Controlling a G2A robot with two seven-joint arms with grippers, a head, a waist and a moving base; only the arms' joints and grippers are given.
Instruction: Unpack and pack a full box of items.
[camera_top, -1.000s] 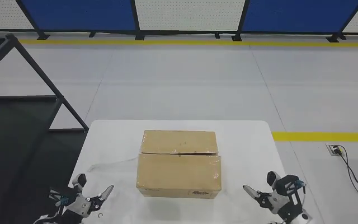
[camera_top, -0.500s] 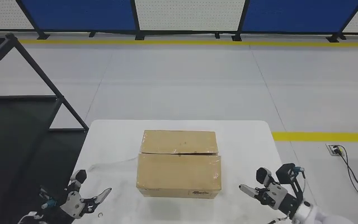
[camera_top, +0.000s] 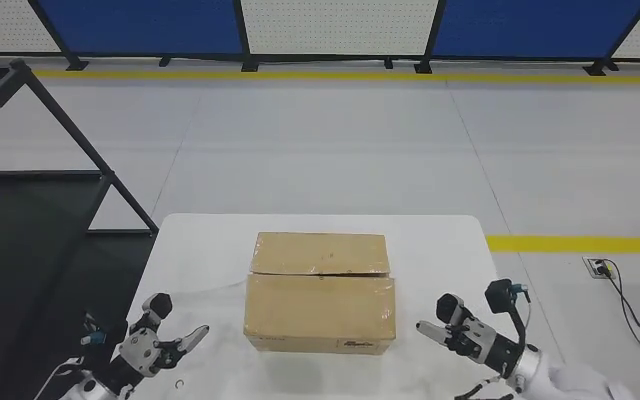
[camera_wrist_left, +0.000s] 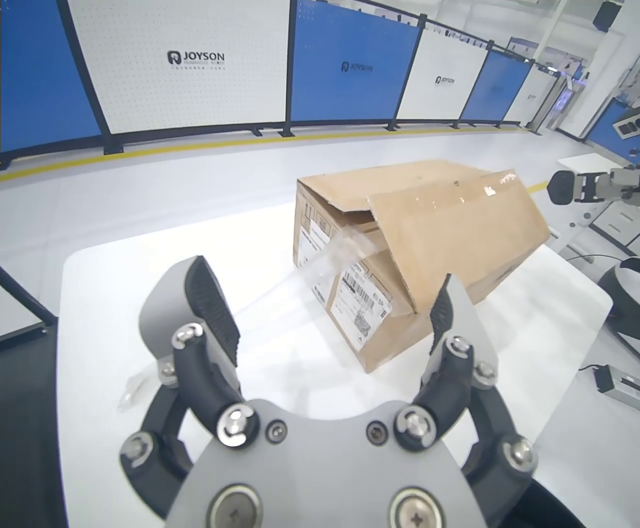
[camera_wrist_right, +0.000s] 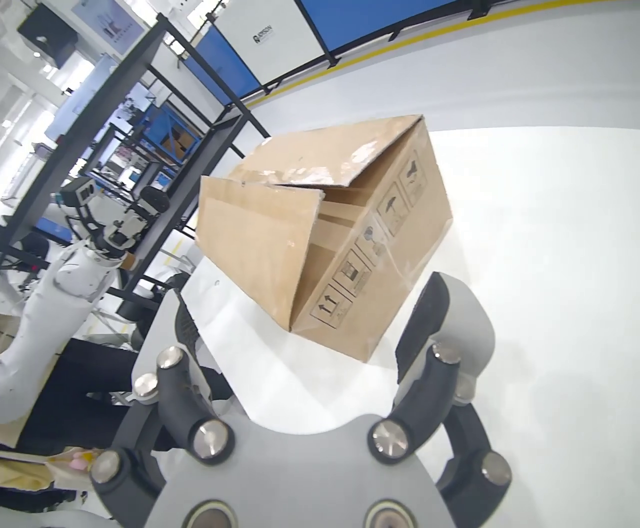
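The white desk (camera_top: 200, 250) takes up the lower middle of the top view, its rounded far corners towards the centre of the frame. The cardboard box (camera_top: 320, 300) sits on it, in the lower middle of the frame, well apart from both grippers. Its top flaps are folded down, with a seam running across the top from side to side. In the wrist views the nearer flap stands slightly raised at its ends, leaving a dark gap beneath. Loose clear tape hangs off the end of the box facing the left arm, above white printed labels; the end facing the right arm carries a row of handling symbols.

The left gripper (camera_top: 180, 318) hovers over the desk's edge in the lower left of the top view, fingers spread wide apart and holding nothing. The right gripper (camera_top: 432, 316) is at the lower right, fingers likewise apart and empty, pointing towards the box.

A small clear scrap (camera_wrist_left: 131, 391) lies on the desk near the left gripper
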